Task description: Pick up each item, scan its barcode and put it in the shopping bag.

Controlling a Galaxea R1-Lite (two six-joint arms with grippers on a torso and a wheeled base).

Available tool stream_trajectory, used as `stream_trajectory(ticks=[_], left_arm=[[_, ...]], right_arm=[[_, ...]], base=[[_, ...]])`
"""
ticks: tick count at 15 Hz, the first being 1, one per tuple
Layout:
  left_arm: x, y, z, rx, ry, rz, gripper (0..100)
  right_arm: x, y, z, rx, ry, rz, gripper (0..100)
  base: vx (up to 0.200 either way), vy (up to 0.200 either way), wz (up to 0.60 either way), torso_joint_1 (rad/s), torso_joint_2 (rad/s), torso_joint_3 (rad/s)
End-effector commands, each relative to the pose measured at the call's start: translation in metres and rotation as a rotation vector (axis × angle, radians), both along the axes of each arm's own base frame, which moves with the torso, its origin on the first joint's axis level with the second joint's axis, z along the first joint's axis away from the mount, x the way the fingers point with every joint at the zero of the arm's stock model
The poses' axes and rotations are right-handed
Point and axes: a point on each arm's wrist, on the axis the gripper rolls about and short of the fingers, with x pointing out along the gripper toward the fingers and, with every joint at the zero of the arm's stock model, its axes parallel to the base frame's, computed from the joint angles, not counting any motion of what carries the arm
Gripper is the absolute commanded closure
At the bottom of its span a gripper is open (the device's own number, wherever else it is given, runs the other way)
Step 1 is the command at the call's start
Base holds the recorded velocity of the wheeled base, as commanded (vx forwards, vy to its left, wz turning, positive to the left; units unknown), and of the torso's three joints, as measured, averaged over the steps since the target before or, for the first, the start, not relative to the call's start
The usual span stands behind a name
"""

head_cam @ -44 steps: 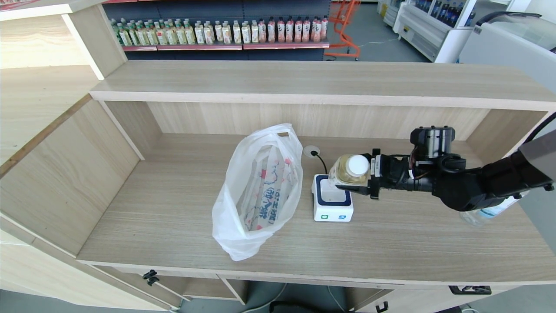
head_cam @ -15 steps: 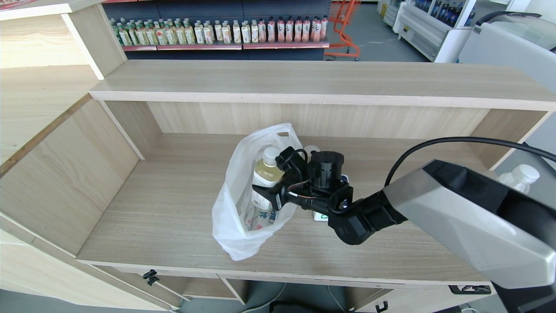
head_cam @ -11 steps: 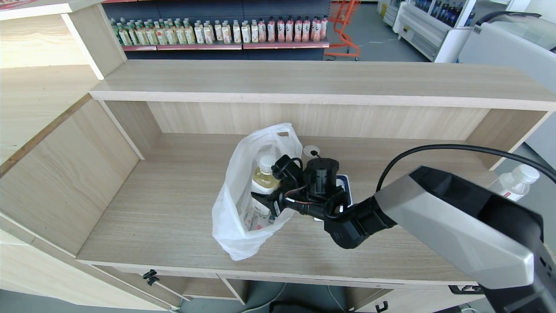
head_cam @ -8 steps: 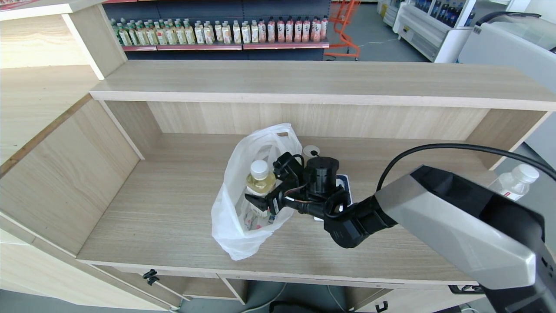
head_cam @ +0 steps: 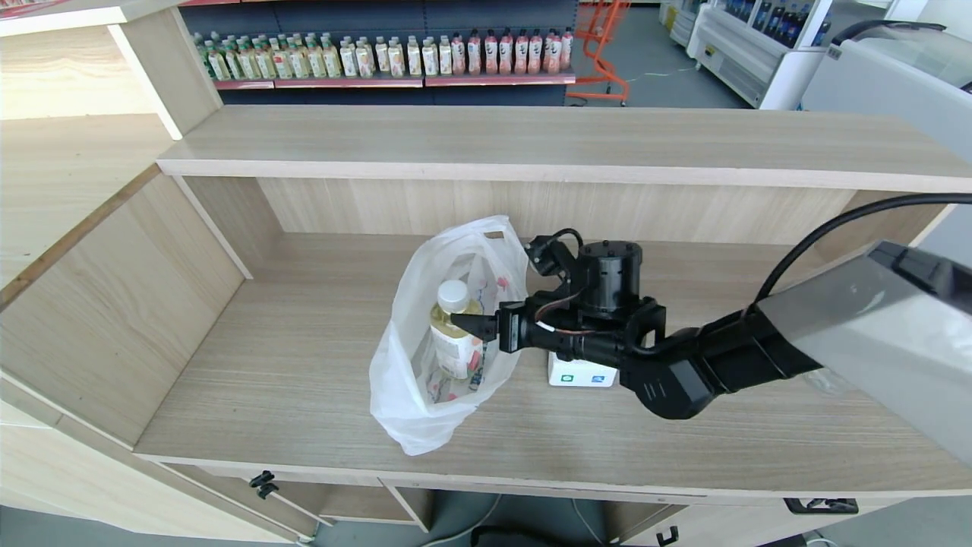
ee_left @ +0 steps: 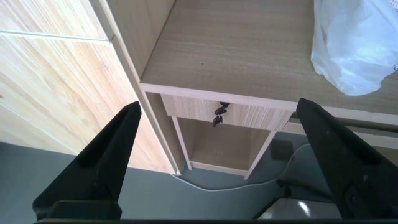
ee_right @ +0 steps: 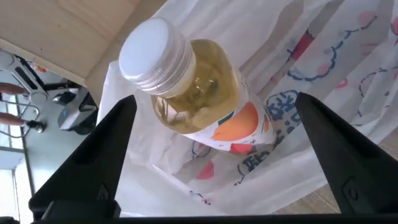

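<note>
- Pale-yellow tea in a clear plastic bottle with a white screw cap point(head_cam: 454, 338) stood upright inside the thin white plastic shopping bag point(head_cam: 414, 422) on the light wooden counter point(head_cam: 288, 365).
- The right gripper point(head_cam: 472, 328) hung at the bag's mouth. Its fingers were spread wide on either side of the bottle, and the right wrist view showed them touching neither flank.
- The bag's own white plastic was printed in pink and blue point(ee_right: 348, 62).
- The white box scanner with a dark-blue top point(head_cam: 581, 374) sat just beside the bag, partly hidden by the right arm.
- The left gripper point(ee_left: 219, 107) hung empty off the counter's front edge, fingers well apart.
- The bottle's turn looked all but finished, with the bottle bagged and only the right arm's withdrawal left. Whether its barcode had been read could not be told.
- A clear shape point(head_cam: 826, 382) under the right arm, near the counter's right end, may have been another item waiting.
</note>
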Motion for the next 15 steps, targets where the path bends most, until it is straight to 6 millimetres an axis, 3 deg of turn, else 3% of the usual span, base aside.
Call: stream_trajectory(ticks=[1, 3, 5, 7, 8, 11, 15], left_arm=[[0.0, 0.0, 0.0, 0.0, 0.0, 0.001, 0], [0.0, 0.0, 0.0, 0.0, 0.0, 0.001, 0], [0.0, 0.0, 0.0, 0.0, 0.001, 0.001, 0], [0.0, 0.0, 0.0, 0.0, 0.001, 0.001, 0], [0.0, 0.0, 0.0, 0.0, 0.001, 0.001, 0], [0.0, 0.0, 0.0, 0.0, 0.001, 0.001, 0], [0.0, 0.0, 0.0, 0.0, 0.0, 0.001, 0]], right_arm=[[-0.019, -0.028, 0.029, 0.025, -0.008, -0.025, 0], [-0.044, -0.058, 0.052, 0.069, 0.01, -0.049, 0], [-0.071, -0.075, 0.098, 0.202, -0.018, -0.047, 0], [-0.101, -0.095, 0.128, 0.219, -0.043, -0.049, 0], [-0.108, -0.102, 0.133, 0.216, -0.038, -0.058, 0], [-0.119, -0.156, 0.112, 0.107, -0.045, -0.212, 0], [-0.137, -0.187, 0.098, 0.084, -0.016, -0.311, 0]], base=[[0.0, 0.0, 0.0, 0.0, 0.0, 0.0], [0.0, 0.0, 0.0, 0.0, 0.0, 0.0], [0.0, 0.0, 0.0, 0.0, 0.0, 0.0], [0.0, 0.0, 0.0, 0.0, 0.0, 0.0], [0.0, 0.0, 0.0, 0.0, 0.0, 0.0], [0.0, 0.0, 0.0, 0.0, 0.0, 0.0], [0.0, 0.0, 0.0, 0.0, 0.0, 0.0]])
